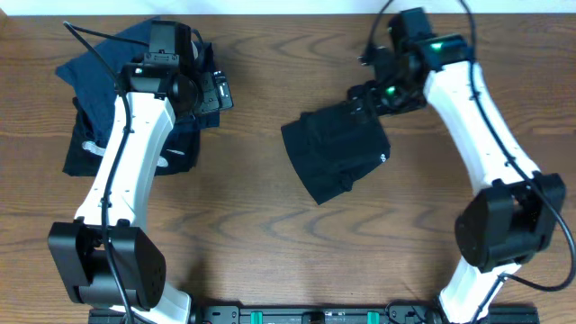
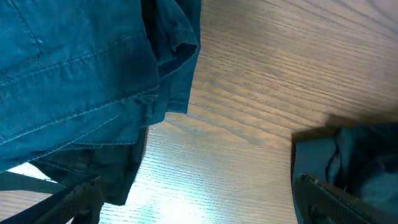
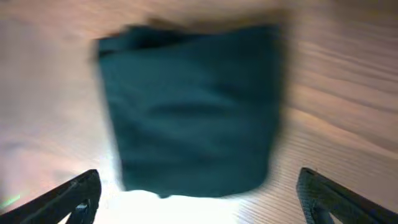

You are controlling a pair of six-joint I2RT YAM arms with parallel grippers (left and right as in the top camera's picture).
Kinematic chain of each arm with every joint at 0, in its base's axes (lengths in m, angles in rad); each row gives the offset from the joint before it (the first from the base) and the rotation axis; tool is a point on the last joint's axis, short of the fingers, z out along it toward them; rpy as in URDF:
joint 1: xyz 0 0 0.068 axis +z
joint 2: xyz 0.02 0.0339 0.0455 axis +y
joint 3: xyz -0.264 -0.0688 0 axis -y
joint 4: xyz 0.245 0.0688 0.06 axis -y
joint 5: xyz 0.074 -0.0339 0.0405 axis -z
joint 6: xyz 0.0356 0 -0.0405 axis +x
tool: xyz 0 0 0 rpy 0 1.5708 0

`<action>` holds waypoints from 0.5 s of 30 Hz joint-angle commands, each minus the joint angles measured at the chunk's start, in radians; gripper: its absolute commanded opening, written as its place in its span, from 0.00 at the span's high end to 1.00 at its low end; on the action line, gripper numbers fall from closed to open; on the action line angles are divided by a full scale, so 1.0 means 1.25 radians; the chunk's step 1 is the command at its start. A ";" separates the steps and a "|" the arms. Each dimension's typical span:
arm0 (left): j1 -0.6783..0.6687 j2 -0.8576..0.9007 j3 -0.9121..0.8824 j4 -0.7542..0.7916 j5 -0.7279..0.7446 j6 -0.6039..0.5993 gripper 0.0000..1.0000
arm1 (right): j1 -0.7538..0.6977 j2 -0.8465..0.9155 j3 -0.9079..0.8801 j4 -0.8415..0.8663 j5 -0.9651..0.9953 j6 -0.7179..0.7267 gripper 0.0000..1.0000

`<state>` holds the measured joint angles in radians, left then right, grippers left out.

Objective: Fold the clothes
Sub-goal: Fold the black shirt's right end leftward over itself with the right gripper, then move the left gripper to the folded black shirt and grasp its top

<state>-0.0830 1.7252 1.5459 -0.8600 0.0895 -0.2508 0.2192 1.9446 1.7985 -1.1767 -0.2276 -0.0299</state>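
Brown wood-grain bench [image 1: 270, 225] fills the view. Pale strip [image 1: 522, 4] along far edge. Bright glare on wood in both wrist views.

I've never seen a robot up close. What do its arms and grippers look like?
The left arm and right arm are white tubes with black joints, trailing thin black cables. Green lights glow near the right wrist. The fingers are black.

The black top [image 1: 335, 155] lies folded into a compact, tilted rectangle on the wooden table [image 1: 270, 234], with a small white logo [image 1: 382, 160] near its right edge. The right gripper [image 1: 367, 97] hovers at its far corner, and the left arm [image 1: 133, 135] reaches over a pile of navy garments [image 1: 85, 72]
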 commanded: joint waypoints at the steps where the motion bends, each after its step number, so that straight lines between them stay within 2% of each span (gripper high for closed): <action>1: 0.001 0.002 -0.003 -0.002 -0.010 0.002 0.02 | -0.034 -0.007 0.009 -0.002 0.149 -0.010 0.01; 7: 0.001 0.002 -0.003 0.063 -0.005 -0.009 0.02 | -0.069 -0.007 0.009 0.008 0.156 -0.010 0.01; 9: 0.001 0.002 -0.003 0.075 0.061 -0.037 0.02 | -0.070 -0.007 0.009 0.008 0.156 -0.010 0.01; 11: -0.002 0.004 -0.003 0.102 0.161 -0.037 0.02 | -0.070 -0.007 0.009 0.008 0.156 -0.010 0.01; 15: -0.033 0.014 -0.003 0.154 0.286 -0.038 0.02 | -0.070 -0.007 0.009 0.008 0.156 -0.010 0.01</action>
<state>-0.0956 1.7264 1.5448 -0.6895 0.2771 -0.2855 0.1333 1.9427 1.7996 -1.1664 -0.0479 -0.0311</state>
